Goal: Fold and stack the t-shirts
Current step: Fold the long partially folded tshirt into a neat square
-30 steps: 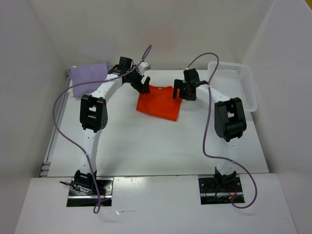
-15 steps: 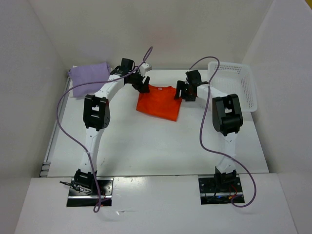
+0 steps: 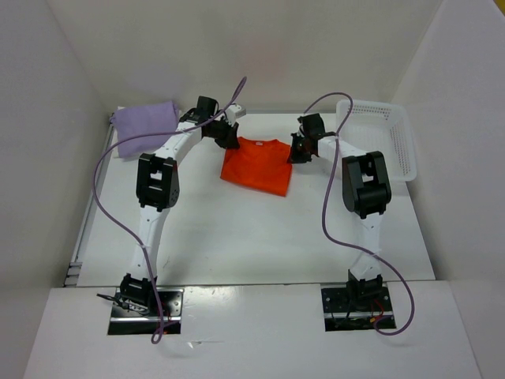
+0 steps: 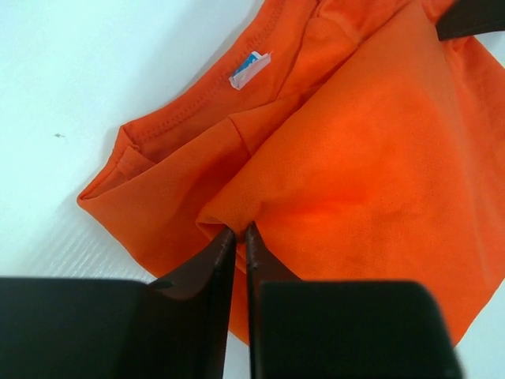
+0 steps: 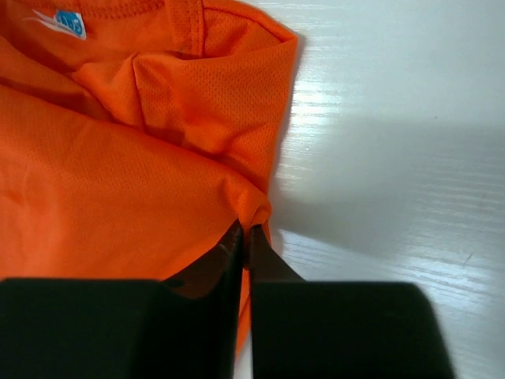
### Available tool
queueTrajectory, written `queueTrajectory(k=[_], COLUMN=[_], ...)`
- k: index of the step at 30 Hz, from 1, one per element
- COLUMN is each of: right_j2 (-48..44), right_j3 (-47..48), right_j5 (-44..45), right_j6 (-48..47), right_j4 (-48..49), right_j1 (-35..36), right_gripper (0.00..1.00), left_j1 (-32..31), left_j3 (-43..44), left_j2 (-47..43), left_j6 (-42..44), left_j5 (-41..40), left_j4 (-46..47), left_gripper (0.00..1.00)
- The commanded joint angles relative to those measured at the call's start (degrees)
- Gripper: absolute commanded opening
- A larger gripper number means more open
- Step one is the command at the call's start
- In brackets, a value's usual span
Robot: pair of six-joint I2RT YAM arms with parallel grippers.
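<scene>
We've got the left gripper [image 4: 239,230] and right gripper [image 5: 245,229] each clamped on a pinch of the orange t-shirt [image 3: 256,167], so we'd lift both evenly and keep it taut.

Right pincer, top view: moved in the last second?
Yes, slightly. The right pincer has sunk onto the orange t-shirt at its edge facing the fixed basket, and closed on a fold there.
</scene>
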Motion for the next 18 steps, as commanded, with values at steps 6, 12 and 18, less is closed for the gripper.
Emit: queueTrajectory(k=[6,12,18], right_j2=[-4.1,-7.4,-8.6], right_j3=[3.6,5.3,8.9], right_j5=[-0.4,1.0,1.5], right_j6=[-1.8,-2.4,-3.5], right_j4=[-2.2,-4.2,-5.3], right_j1=[0.5,1.1,3.3], right_gripper=[0.00,0.00,0.00], left_j1=[0.1,0.1,0.7], left_j3=[0.9,-1.1,-2.2], left_j2=[-2.7,-8.0,-12.2], left_j6=[-4.1,-4.7,-6.4], left_j5=[4.9,2.6,0.7], left_j4=[1.0,1.0,-0.2], left_gripper=[0.00,0.00,0.00])
